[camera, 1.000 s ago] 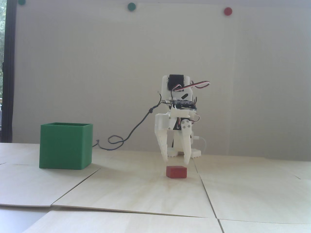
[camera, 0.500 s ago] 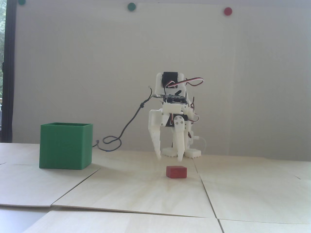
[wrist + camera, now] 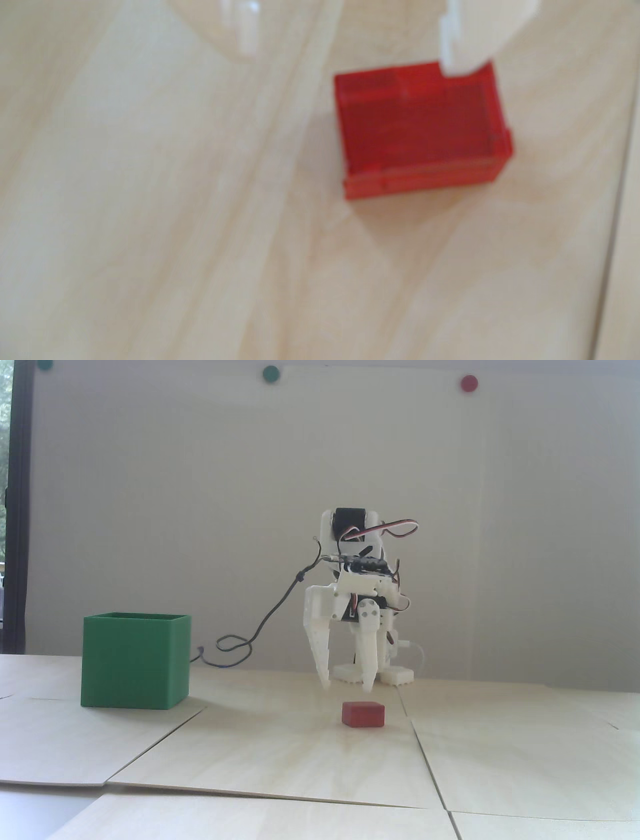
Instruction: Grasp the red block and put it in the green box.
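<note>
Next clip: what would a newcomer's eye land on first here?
Probably the red block, lying alone on the pale wooden table near the middle of the fixed view, with the open white gripper hanging just above it, slightly to its left. Next the big green box, standing apart at the left; the blurry wrist view is mostly the table.

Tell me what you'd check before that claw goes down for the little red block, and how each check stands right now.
1. Gripper open: ok, fingertips spread apart.
2. Gripper empty: ok.
3. Gripper centred over the red block: not ok, it sits left of the block in the fixed view.
4. Block flat on the table: ok.
5. Green box upright with top open: ok.
6. Box empty inside: cannot tell.
</note>
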Controlling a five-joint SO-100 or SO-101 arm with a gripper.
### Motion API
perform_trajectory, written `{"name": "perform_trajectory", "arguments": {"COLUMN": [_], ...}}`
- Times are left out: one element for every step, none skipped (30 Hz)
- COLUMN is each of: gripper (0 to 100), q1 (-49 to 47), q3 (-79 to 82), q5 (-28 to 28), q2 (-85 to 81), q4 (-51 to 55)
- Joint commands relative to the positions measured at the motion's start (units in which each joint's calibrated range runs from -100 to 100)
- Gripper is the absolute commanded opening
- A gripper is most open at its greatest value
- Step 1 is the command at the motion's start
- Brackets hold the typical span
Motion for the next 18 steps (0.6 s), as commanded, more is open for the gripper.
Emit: {"name": "perform_trajectory", "arguments": {"gripper": [19, 19, 19, 19, 19, 19, 19, 19, 19, 19, 19, 19, 19, 19, 19, 19, 19, 19], "q1": [0.61, 0.53, 0.53, 0.45, 0.45, 0.28, -0.04, -0.44, -0.68, -0.84, -1.16, -1.56, -1.56, -1.56, -1.65, -1.81, -2.21, -2.53], "q3": [-4.24, -4.24, -4.24, -4.24, -4.24, -4.24, -4.24, -4.24, -4.24, -4.24, -4.24, -4.24, -4.24, -4.24, -4.24, -4.24, -4.24, -4.24], "q5": [0.75, 0.75, 0.81, 0.86, 0.91, 0.91, 0.81, 0.70, 0.70, 0.70, 0.65, 0.65, 0.65, 0.65, 0.65, 0.65, 0.65, 0.60], "q2": [-1.52, -1.60, -1.67, -1.67, -1.67, -1.67, -1.67, -1.67, -1.67, -1.67, -1.67, -1.67, -1.67, -1.67, -1.67, -1.67, -1.60, -1.52], "q4": [1.74, 1.57, 1.57, 1.49, 1.49, 1.49, 1.49, 1.49, 1.65, 1.74, 1.74, 1.74, 1.74, 1.57, 1.49, 1.49, 1.49, 1.49]}}
